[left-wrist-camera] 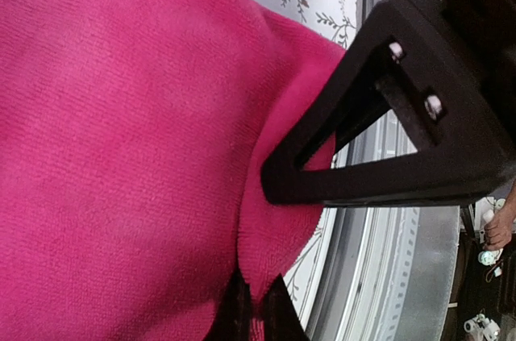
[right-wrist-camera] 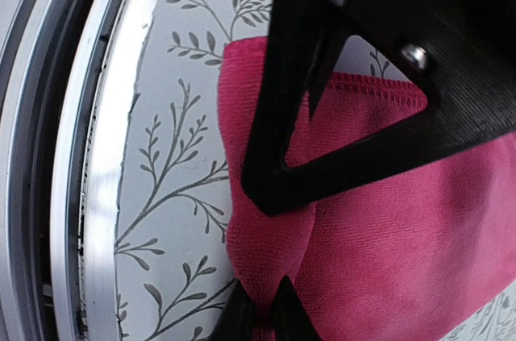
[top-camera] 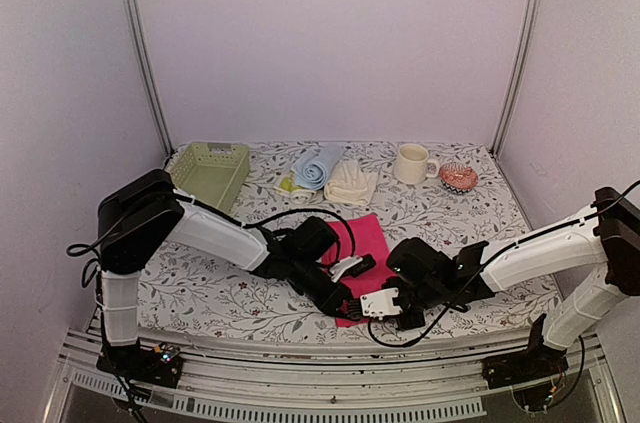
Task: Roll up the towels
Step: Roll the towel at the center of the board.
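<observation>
- Fingers of the left hand (left-wrist-camera: 258, 240) are pressed onto a bunched fold at one near corner of the pink towel (left-wrist-camera: 121, 131), pinching the cloth.
- Across from it, the right hand (right-wrist-camera: 256, 248) pinches the other near corner the same way, with fabric puckered between its fingers.
- From above, both hands sit close together at 6 o'clock on the tabletop (top-camera: 200, 283). The pink towel lies mostly flat and runs away from them toward 12 o'clock.
- A metal rail (right-wrist-camera: 97, 155) runs just beside the pinched edge.
- Farther off, around 12 o'clock, lie the blue towel (top-camera: 318, 165), the cream towel (top-camera: 350, 183) and the yellow-green towel (top-camera: 290, 185). The basket (top-camera: 210, 168) is at 10 o'clock and the mug (top-camera: 410, 163) at 1 o'clock.
- To my eye the roll has barely begun, and each grip holds only a thin fold. If one corner slips out, or one hand travels faster than the other, the roll would likely come out skewed or loose.
- The hands are near enough that turning inward could make them knock together.
</observation>
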`<state>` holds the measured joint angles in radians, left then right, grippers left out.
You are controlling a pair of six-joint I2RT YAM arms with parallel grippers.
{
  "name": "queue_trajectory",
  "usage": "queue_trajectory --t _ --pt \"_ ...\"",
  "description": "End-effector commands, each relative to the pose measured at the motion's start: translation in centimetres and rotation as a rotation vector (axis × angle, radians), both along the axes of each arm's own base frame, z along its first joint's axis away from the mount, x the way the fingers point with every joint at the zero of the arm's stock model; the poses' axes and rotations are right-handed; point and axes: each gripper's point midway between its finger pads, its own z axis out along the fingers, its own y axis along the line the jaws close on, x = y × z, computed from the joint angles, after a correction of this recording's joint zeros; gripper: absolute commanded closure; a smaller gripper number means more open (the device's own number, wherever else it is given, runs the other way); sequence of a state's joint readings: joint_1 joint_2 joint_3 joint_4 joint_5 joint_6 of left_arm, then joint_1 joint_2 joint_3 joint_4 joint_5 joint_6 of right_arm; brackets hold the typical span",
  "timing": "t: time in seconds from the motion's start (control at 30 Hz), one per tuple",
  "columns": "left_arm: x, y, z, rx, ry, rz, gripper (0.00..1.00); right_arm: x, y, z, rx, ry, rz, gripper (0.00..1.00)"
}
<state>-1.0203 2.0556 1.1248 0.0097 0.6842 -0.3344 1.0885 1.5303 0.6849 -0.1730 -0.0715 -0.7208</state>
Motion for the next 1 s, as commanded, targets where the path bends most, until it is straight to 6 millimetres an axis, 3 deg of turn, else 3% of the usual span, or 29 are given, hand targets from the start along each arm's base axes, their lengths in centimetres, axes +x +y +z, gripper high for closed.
queue_trajectory --t 0.0,0.17,0.2,0.33,0.5,0.6,0.67,0.77,0.83,0.97 --pt "0.6 0.7 -0.2 0.004 0.01 0.013 0.96 -0.7 0.0 0.1 -0.008 0.044 0.007 0.96" --pt "0.8 1.4 1.2 -0.018 -0.041 0.037 0.79 -3.1 0.0 0.8 0.017 0.339 0.048 0.97" --pt "1.0 1.4 2.7 -0.043 -0.068 0.05 0.75 -3.4 -0.4 0.8 0.004 0.411 0.04 0.97" --pt "1.3 2.8 4.4 -0.074 -0.133 0.119 0.63 -3.2 -0.4 1.4 0.007 0.638 0.0 0.97" --pt "1.1 4.6 6.6 -0.113 -0.216 0.225 0.56 -1.8 -0.6 1.2 0.017 0.914 -0.083 0.97" --pt "1.4 5.9 8.2 -0.1 -0.353 0.339 0.35 -1.4 -0.5 0.8 0.006 1.036 -0.118 0.97" --pt "1.4 6.4 8.9 -0.079 -0.453 0.391 0.26 -1.2 -0.5 0.2 -0.019 1.113 -0.143 0.97" --pt "1.2 6.0 10.2 -0.049 -0.612 0.402 0.28 -1.0 -0.3 -0.2 -0.039 1.22 -0.174 0.97" --pt "-0.6 5.1 10.5 -0.05 -0.741 0.316 0.31 -1.0 -0.3 -0.5 -0.059 1.279 -0.188 0.97" --pt "-3.4 3.6 8.9 0.024 -1.032 0.066 0.39 -0.9 -0.5 -1.1 -0.072 1.336 -0.209 0.97"
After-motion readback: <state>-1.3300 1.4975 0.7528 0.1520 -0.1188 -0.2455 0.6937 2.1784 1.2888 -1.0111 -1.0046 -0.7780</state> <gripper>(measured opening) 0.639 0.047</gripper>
